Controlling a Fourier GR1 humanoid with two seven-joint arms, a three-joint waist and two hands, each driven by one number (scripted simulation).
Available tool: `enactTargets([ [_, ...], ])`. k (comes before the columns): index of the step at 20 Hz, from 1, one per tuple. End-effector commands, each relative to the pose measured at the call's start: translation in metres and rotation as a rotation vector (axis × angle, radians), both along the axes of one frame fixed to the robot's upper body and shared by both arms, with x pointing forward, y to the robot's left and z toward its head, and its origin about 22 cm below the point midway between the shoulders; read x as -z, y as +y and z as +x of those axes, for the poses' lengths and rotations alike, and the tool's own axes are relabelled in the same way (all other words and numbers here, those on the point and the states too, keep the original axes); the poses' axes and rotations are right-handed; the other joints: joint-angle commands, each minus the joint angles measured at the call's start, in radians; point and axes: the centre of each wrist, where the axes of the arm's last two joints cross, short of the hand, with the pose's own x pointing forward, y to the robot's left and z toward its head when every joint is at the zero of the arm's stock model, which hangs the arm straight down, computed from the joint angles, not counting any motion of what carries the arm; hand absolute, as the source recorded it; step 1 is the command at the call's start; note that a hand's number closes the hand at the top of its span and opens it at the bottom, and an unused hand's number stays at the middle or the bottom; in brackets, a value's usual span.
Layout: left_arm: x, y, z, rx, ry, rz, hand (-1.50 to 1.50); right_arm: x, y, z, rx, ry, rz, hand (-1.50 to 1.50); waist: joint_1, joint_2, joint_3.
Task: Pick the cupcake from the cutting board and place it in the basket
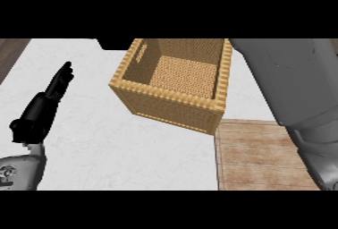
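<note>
Rising from the lower left corner of the head view, the left forearm (20, 167) is grey and ends in the black left hand (41, 109), which stands over the white worktop (125, 152) with its fingers straight and pointing up and away; it has hold of nothing. To its right, near the middle of the view, sits the woven basket (173, 106), a tan rectangular box seen from above and at an angle, with a slot handle cut into its left wall. Its inside floor shows bare weave in the part that can be seen. Right of the basket's lower corner lies the cutting board (254, 156), a pale brownish slab just beside the basket. The right forearm (297, 89) fills the right side as a large grey mass, crossing above the board's right part. The right hand shows nowhere, so its state cannot be told. The cupcake is not visible on the board or in the basket.
</note>
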Motion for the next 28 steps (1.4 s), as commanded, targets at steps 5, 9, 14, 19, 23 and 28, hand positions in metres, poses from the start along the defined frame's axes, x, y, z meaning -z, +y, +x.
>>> enactTargets([
  [5,0.006,-0.007,-0.007,-0.008,0.010,-0.003,0.00,0.015,0.019,0.010,0.082,0.062,-0.328,1.50,0.001,-0.002,0.000],
  [9,-0.002,-0.009,-0.008,-0.007,0.011,0.002,0.00,0.015,0.010,0.012,0.048,0.047,-0.425,1.50,-0.003,-0.003,0.001],
  [14,-0.021,0.002,0.003,-0.006,0.000,0.019,0.00,0.025,0.008,0.021,-0.031,0.153,-0.351,-1.50,-0.005,-0.001,0.001],
  [19,-0.002,-0.003,-0.008,-0.006,-0.003,0.002,0.00,0.036,0.016,0.019,-0.051,0.147,-0.237,-1.50,-0.003,-0.002,0.001],
  [23,-0.001,-0.008,0.007,0.002,0.009,-0.001,0.00,0.035,0.009,0.021,-0.001,0.062,-0.026,-1.50,-0.008,0.001,0.001],
  [28,-0.002,-0.010,0.000,0.007,0.004,0.000,0.00,-0.006,-0.033,0.025,0.178,-0.055,0.276,-1.50,-0.002,0.001,0.001],
])
